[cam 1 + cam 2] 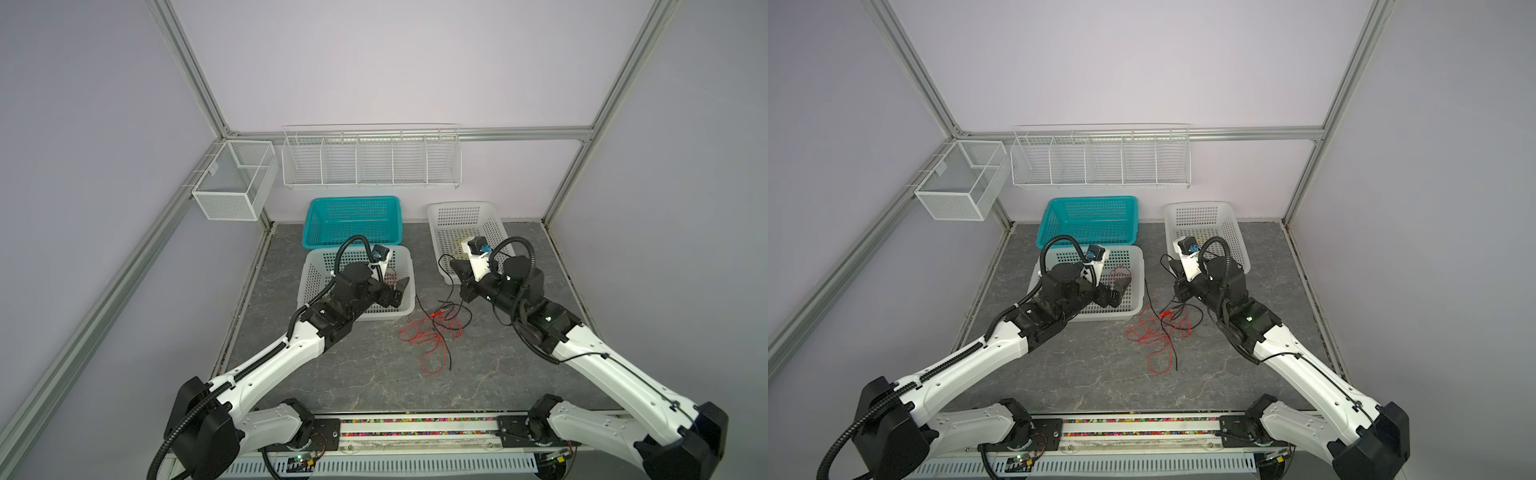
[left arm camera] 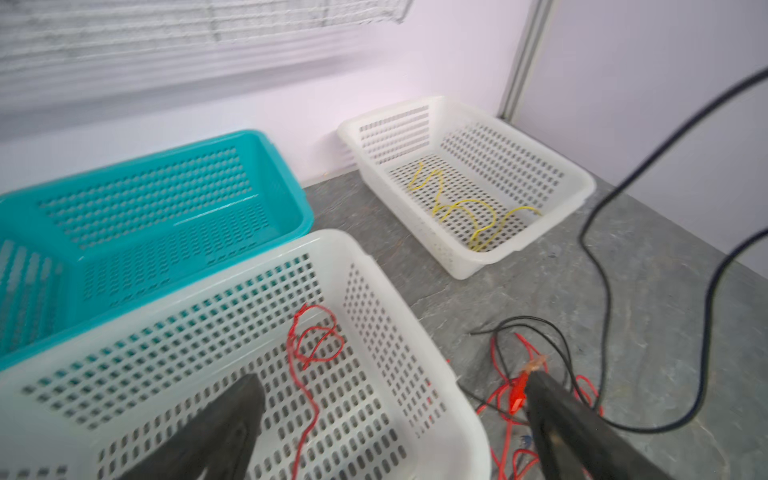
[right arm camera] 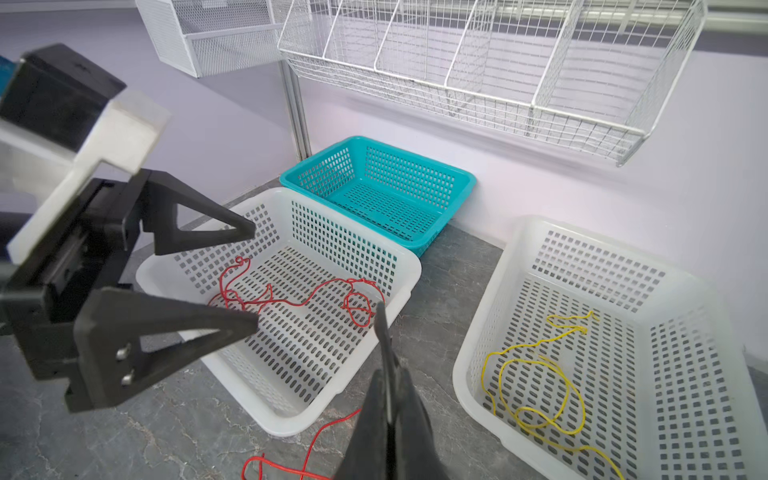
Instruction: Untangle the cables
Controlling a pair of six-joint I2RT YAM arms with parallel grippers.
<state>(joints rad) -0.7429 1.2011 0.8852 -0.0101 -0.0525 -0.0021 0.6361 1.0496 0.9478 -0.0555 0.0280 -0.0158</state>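
Observation:
A tangle of red and black cables [image 1: 419,332] [image 1: 1154,328] lies on the grey table between the arms. My right gripper [image 1: 457,266] [image 3: 384,374] is shut on a black cable [image 2: 602,270]. That cable hangs from it in a loop down to the tangle, and a bend of it sticks out past the fingertips. My left gripper [image 1: 401,291] [image 2: 392,380] stands open over the near white basket [image 1: 386,313], holding nothing. A red cable [image 3: 291,301] [image 2: 316,340] lies loose in that basket. A yellow cable [image 3: 536,374] [image 2: 461,208] lies in the right white basket [image 1: 461,208].
A teal basket [image 1: 353,199] stands behind the near white one, against the back wall. A white wire rack [image 1: 370,162] and a mesh box [image 1: 232,183] hang on the walls above. A red clip [image 2: 519,395] lies in the tangle beside the left gripper's inner finger.

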